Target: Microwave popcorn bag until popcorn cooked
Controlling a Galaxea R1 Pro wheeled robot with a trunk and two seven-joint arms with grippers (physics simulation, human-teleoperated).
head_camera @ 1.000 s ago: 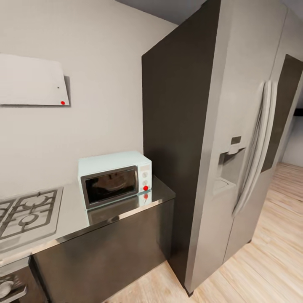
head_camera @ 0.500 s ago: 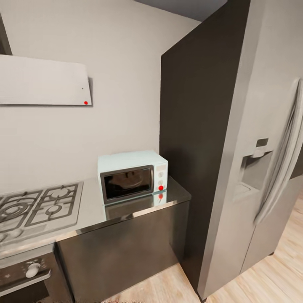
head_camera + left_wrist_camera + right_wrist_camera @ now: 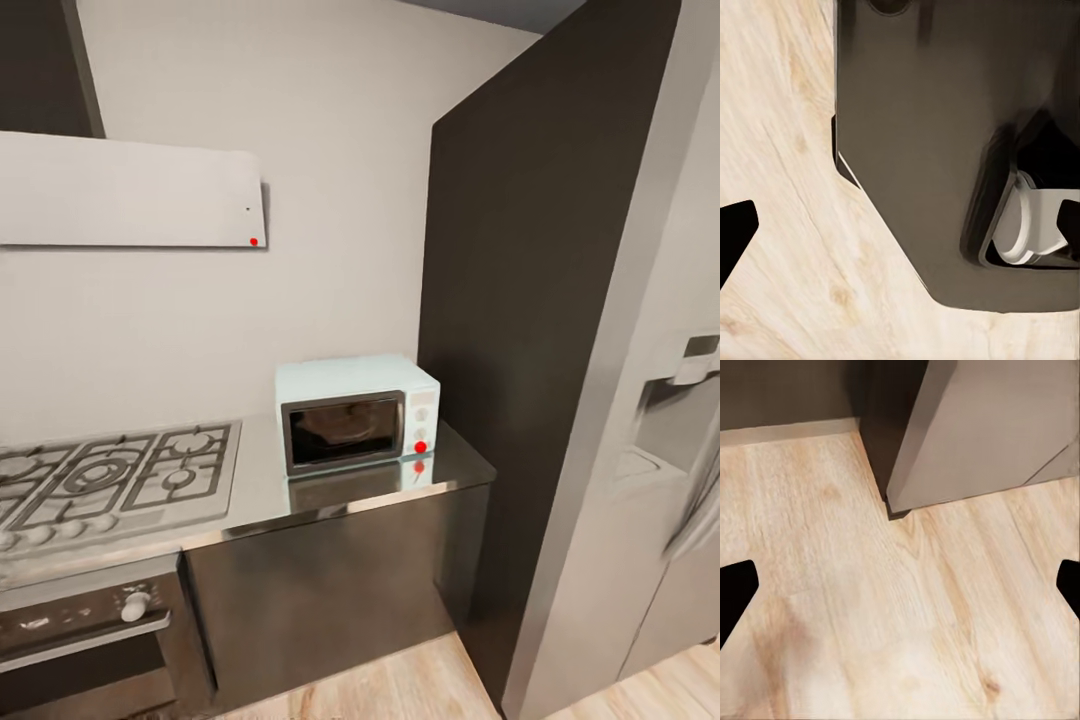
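The pale mint-blue microwave (image 3: 357, 413) stands on the grey countertop (image 3: 262, 482) against the white wall, its dark glass door closed and a red dot (image 3: 420, 447) lit by its knobs. The popcorn bag and the popcorn are out of view. My left gripper (image 3: 900, 232) hangs open over the light wood floor (image 3: 787, 187) beside my own dark base (image 3: 937, 135). My right gripper (image 3: 900, 585) is open too, nothing between its black fingertips (image 3: 735, 589), above bare floor near the fridge's foot (image 3: 982, 435).
A steel gas hob (image 3: 110, 478) lies left of the microwave, with a dark built-in oven (image 3: 90, 630) below and a flat white extractor hood (image 3: 130, 190) above. A tall grey fridge (image 3: 640, 400) with a dark side panel (image 3: 500, 330) walls off the counter's right end.
The whole head view has shifted: the camera turned left, so microwave, hob and hood sit further right in the picture and more of the oven has come into view. Nothing itself has moved.
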